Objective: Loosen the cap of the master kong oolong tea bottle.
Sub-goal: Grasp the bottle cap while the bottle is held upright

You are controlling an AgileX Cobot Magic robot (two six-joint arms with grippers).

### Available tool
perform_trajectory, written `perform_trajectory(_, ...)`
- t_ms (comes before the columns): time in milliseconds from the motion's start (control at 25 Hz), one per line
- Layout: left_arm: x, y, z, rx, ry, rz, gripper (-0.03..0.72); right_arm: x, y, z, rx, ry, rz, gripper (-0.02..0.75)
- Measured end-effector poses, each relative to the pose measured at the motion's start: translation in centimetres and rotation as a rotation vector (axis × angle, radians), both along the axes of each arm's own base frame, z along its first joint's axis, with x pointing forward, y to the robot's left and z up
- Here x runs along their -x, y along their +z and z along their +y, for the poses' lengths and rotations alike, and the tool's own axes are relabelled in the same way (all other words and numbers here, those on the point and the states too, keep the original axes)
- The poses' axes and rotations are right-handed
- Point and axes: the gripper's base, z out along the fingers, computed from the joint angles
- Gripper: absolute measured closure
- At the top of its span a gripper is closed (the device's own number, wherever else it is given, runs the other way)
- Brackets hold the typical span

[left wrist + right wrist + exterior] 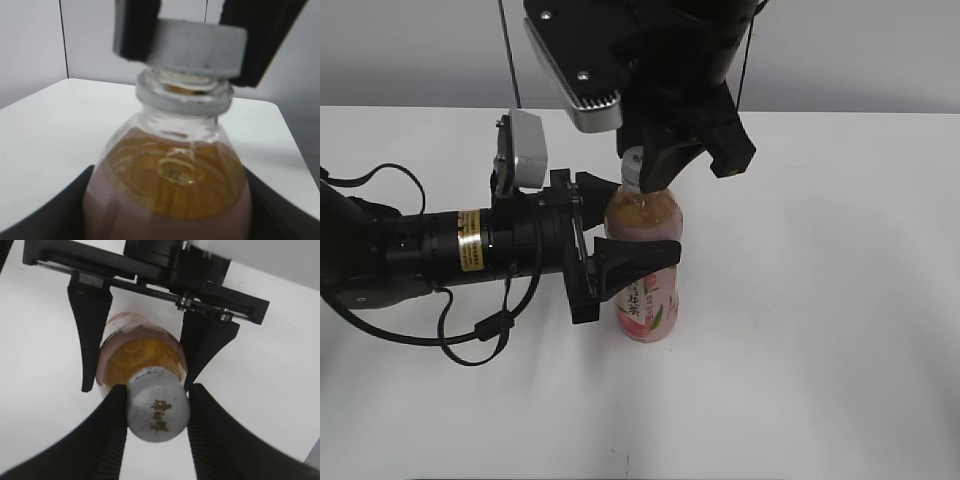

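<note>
1. On the white table, near its middle, the bottle stands upright, held between two arms.
2. Left gripper: it reaches in level from the side, and its two black fingers are clamped around the bottle's body, one behind the shoulder and one across the front above the label. My judgement is that this grip is there to keep the bottle from turning and tipping while the top is worked.
3. Right gripper: it comes down from above, and its ribbed fingers press on opposite sides of the cap, so it is clenched on the cap. The left wrist view confirms dark pads touching both sides of the cap, with the neck ring just below left free.
4. Placement reasoning: one grip on the body and one on the cap sets up a twist about the bottle's upright axis. I judge the loosening step to be in hand; the pictures do not show whether the cap has turned yet.
5. Markings: the cap top carries small dark printed characters, too blurred to read. The pink label shows dark Chinese characters on a pale strip, partly hidden by the left gripper; I cannot read a brand. A yellow sticker on the left arm has illegible print.
6. Contents: amber liquid fills the bottle to the shoulder.
</note>
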Motion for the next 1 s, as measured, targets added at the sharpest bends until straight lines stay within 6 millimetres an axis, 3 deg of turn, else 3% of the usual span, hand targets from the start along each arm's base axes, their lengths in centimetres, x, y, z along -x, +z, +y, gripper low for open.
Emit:
perform_trajectory(600, 0.00, 0.00, 0.00, 0.002, 0.001, 0.008, 0.223, -0.79, 0.00, -0.73, -0.065, -0.086, 0.068, 0.458)
perform_trajectory(1000, 0.08, 0.04, -0.02, 0.006, -0.009, 0.008, 0.223, -0.63, 0.21, -0.76, -0.065, -0.030, 0.056, 0.458)
